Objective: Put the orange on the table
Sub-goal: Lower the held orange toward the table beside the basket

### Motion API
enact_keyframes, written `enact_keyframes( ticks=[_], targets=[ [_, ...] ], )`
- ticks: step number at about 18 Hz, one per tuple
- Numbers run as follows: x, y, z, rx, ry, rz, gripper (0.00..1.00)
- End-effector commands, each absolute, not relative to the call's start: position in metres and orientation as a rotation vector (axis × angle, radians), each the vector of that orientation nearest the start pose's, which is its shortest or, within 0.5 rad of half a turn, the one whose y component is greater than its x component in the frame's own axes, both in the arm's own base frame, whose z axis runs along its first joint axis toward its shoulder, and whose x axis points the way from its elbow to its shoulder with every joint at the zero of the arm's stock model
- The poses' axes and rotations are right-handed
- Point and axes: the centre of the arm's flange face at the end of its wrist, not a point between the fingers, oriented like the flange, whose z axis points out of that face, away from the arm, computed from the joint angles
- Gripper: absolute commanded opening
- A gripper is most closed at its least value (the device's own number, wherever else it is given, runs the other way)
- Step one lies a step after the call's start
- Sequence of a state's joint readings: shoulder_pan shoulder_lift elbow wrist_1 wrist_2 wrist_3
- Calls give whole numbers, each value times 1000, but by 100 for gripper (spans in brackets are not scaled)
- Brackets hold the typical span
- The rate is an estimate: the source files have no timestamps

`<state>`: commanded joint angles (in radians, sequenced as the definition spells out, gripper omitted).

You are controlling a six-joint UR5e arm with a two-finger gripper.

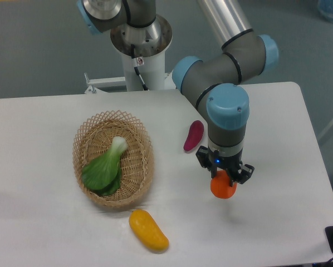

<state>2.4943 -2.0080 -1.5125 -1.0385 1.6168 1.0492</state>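
The orange [223,188] sits right under the tool [224,177], whose two dark fingers are clamped on its upper half from either side, so only the lower part of the fruit shows. It hangs low over the right half of the surface [278,128], nearer the front edge than the back; whether it touches the white top I cannot tell. The arm [228,67] comes in from its base at the back edge, bends at a grey and blue elbow, and drops its wrist straight down, pointing the tool vertically. Just behind the tool lies a purple eggplant [193,136]. Toward the left side stands a wicker basket [113,158] with a leafy green vegetable [105,167] inside, and a yellow-orange mango [148,230] rests near the front edge. Beyond the surface the floor is dull grey-green.
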Motion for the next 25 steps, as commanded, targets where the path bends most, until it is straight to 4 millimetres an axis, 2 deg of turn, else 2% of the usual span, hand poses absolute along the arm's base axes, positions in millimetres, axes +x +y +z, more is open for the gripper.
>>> enact_keyframes(
  ticks=[6, 9, 15, 23, 25],
  targets=[
    [-447, 500, 317, -3090, 188, 243, 38],
    [-443, 503, 301, -3151, 209, 264, 37],
    [-440, 506, 286, -3165, 203, 254, 38],
    [-433, 520, 267, -3217, 245, 348, 38],
    [-430, 523, 260, -3221, 232, 340, 42]
  ],
)
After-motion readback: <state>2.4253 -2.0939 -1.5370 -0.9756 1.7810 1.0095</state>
